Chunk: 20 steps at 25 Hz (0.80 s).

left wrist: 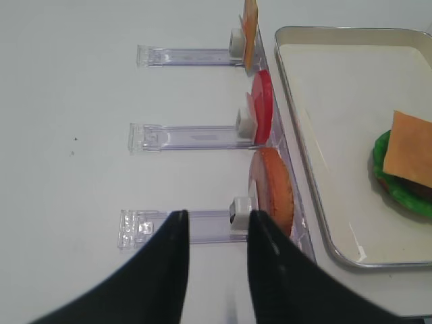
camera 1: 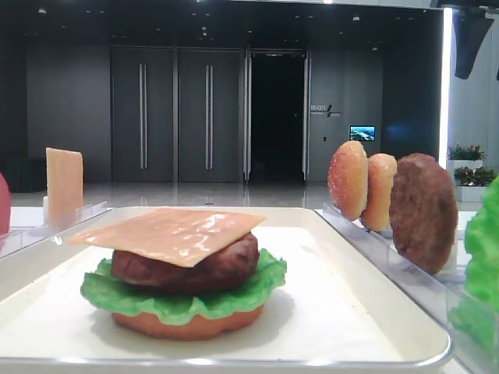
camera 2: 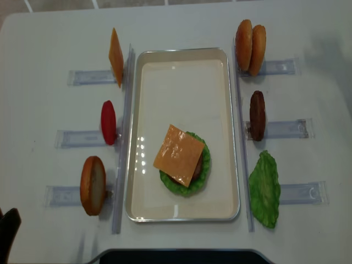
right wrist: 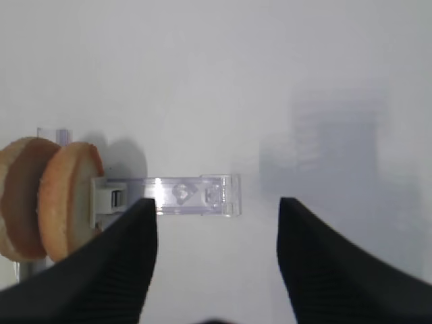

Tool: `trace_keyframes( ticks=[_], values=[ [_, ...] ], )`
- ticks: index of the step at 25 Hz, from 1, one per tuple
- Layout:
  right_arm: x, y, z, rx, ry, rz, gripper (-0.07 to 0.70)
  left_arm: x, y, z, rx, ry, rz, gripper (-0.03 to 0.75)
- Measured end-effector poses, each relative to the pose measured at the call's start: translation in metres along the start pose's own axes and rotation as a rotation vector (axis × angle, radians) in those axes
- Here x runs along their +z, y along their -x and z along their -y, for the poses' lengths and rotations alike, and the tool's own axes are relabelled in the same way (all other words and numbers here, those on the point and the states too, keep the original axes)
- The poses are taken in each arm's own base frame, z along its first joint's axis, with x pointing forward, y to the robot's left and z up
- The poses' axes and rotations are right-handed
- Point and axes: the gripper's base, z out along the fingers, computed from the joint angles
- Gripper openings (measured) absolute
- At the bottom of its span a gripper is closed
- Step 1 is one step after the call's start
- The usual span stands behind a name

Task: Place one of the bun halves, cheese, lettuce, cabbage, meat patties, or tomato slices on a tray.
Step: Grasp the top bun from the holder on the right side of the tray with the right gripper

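1. White and low-rimmed, the tray (camera 2: 182, 60) has rounded corners and lies in the middle of the pale table (camera 2: 49, 27).
2. On its near half sits a stack: a flat orange-brown bottom bun (camera 1: 187, 323), a ruffled bright green lettuce (camera 1: 183, 302) leaf, a rough dark brown meat patty (camera 1: 191, 266), and on top a glossy, thin, square cheese slice (camera 2: 179, 148) overhanging the patty.
3. Left of the tray, clear plastic holders (left wrist: 182, 137) carry upright pieces: another cheese slice (camera 2: 115, 57) at the far end, a red tomato slice (camera 2: 108, 122) in the middle, and an orange bun half (camera 2: 93, 185) nearest.
4. Right of the tray stand two sesame-speckled bun halves (camera 2: 250, 47) far off, a second patty (camera 2: 257, 115) in the middle, and a loose lettuce leaf (camera 2: 265, 188) nearest.
5. The left gripper (left wrist: 216, 260) hangs well to the left of the orange bun half, its dark ribbed fingers (left wrist: 165, 270) narrowly apart and holding nothing.
6. The right gripper (right wrist: 216, 233) hovers over bare table to the right of a clear holder (right wrist: 192, 196), fingers spread wide and empty, with the bun halves at the left edge of its view.
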Motion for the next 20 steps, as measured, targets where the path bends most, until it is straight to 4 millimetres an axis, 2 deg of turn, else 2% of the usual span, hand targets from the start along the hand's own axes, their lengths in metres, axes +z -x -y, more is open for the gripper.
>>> trace_keyframes(
  ticks=[5,14,20],
  values=[
    [0.001,0.002,-0.014,0.034,0.012,0.004,0.408,0.000,0.000,0.000,0.000,0.000,0.000,0.179],
    [0.009,-0.006,-0.078,-0.017,0.071,-0.024,0.408,0.000,0.000,0.000,0.000,0.000,0.000,0.130],
    [0.010,-0.014,-0.112,-0.042,0.101,-0.039,0.408,0.000,0.000,0.000,0.000,0.000,0.000,0.127]
  ],
)
